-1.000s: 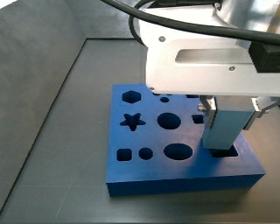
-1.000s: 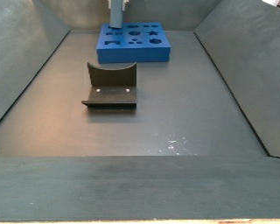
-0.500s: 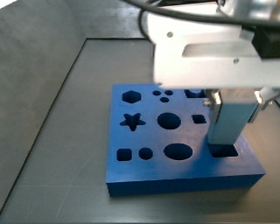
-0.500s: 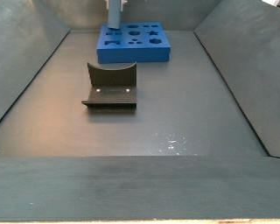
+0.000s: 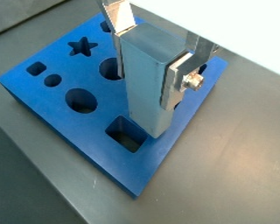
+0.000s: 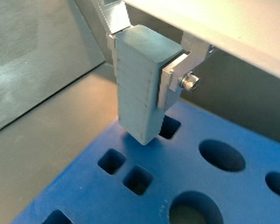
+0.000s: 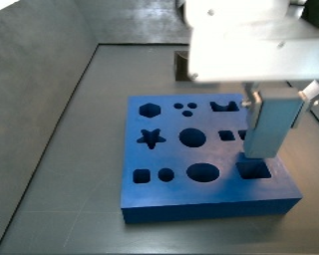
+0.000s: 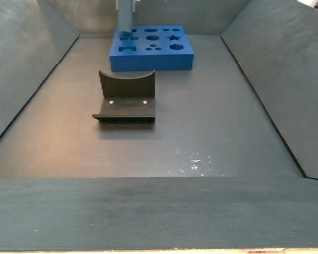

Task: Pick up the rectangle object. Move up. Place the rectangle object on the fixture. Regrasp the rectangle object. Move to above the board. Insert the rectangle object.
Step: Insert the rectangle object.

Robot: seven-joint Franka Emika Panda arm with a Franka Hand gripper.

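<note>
My gripper (image 7: 279, 100) is shut on the rectangle object (image 7: 271, 129), a light blue-grey block held upright by its top. Its lower end hangs above and just behind the rectangular hole (image 7: 255, 170) at the front right corner of the blue board (image 7: 162, 199). Both wrist views show the silver fingers (image 5: 184, 74) (image 6: 180, 73) clamped on the block (image 5: 149, 83) (image 6: 140, 87), with the hole (image 5: 127, 137) (image 6: 167, 129) beside it. In a side view the block (image 8: 124, 12) stands over the far board (image 8: 152, 48). The fixture (image 8: 126, 97) stands empty in mid floor.
The board has other holes: a star (image 7: 151, 138), a hexagon (image 7: 149, 108), circles (image 7: 191, 136) and small squares (image 7: 143, 176). Grey sloped walls (image 8: 23, 89) enclose the dark floor on both sides. The white gripper body (image 7: 249, 45) fills the upper right of a side view.
The gripper has risen with the block. The block's lower end, down at the rectangular hole a second ago, now hangs above and just behind it.
</note>
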